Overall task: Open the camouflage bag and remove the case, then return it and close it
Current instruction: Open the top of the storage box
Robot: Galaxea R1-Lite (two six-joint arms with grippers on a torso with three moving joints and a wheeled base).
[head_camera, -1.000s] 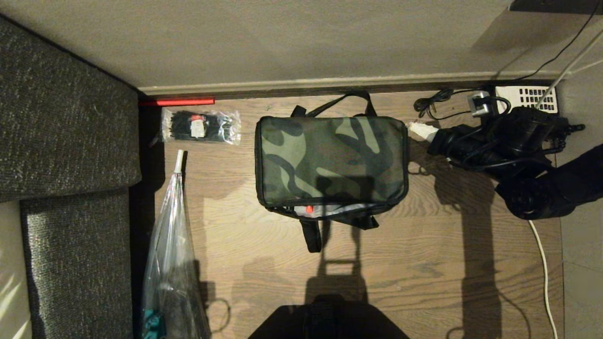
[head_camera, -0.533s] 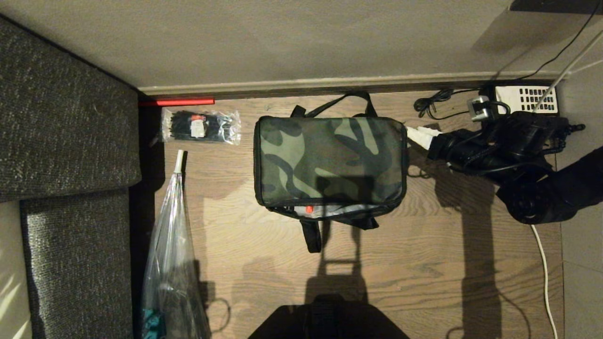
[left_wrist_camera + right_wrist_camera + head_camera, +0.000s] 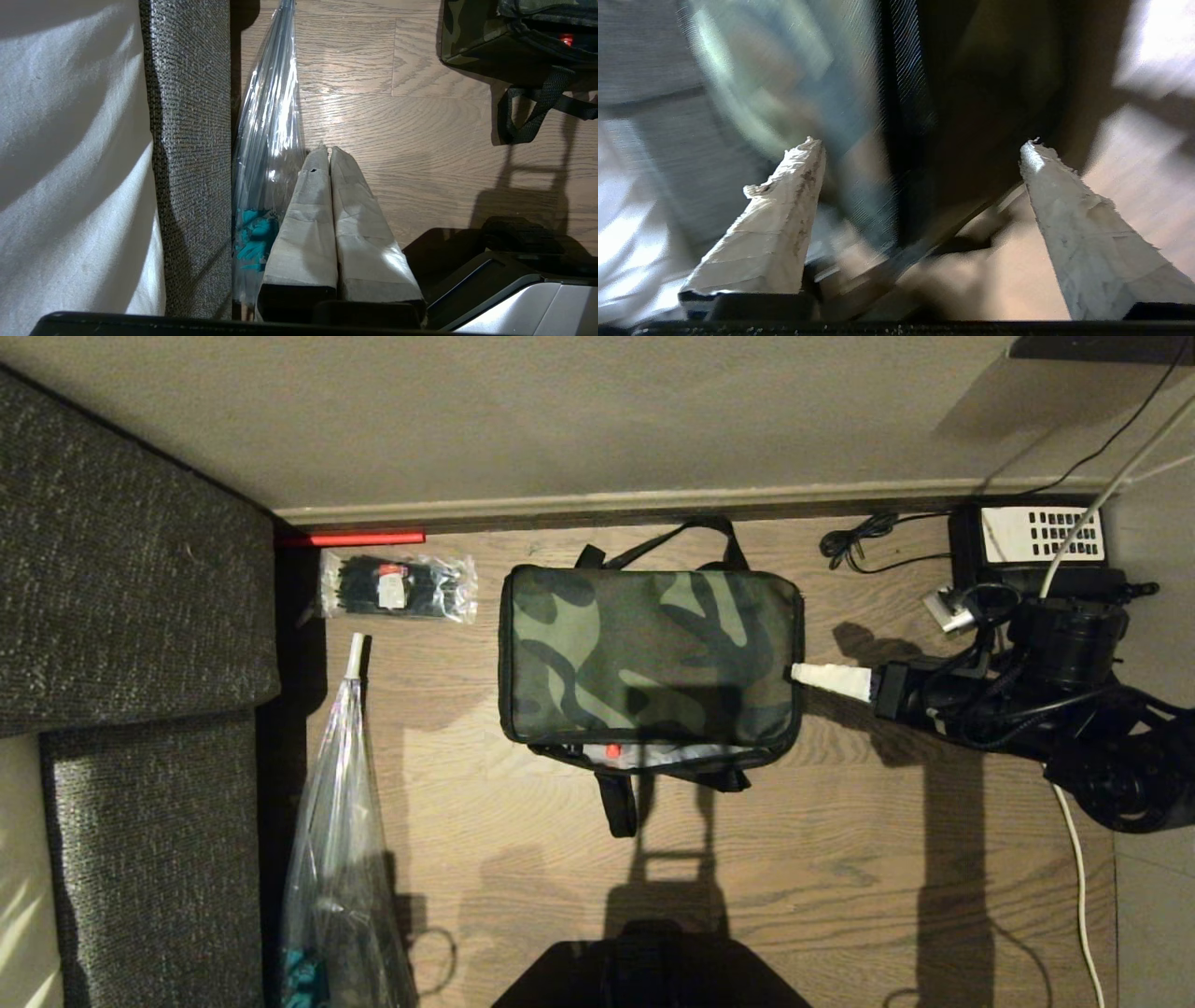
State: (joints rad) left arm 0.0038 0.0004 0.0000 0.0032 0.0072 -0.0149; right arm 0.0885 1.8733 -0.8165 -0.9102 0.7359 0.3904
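The boxy camouflage bag (image 3: 651, 658) with green-olive-black top and black sides lay flat on the wooden floor (image 3: 822, 859), long axis running straight out from the right pincer (image 3: 829, 680). That pincer stood at the bag's right short end, tip at or just beside the side wall, fingers (image 3: 784, 224) spread wide, holding nothing. Bag gaped open at its front edge; case not visible. The left pincer (image 3: 327, 158), pressed narrow, hung parked farther off beside a folded clear plastic umbrella (image 3: 268, 116). Right arm nearer.
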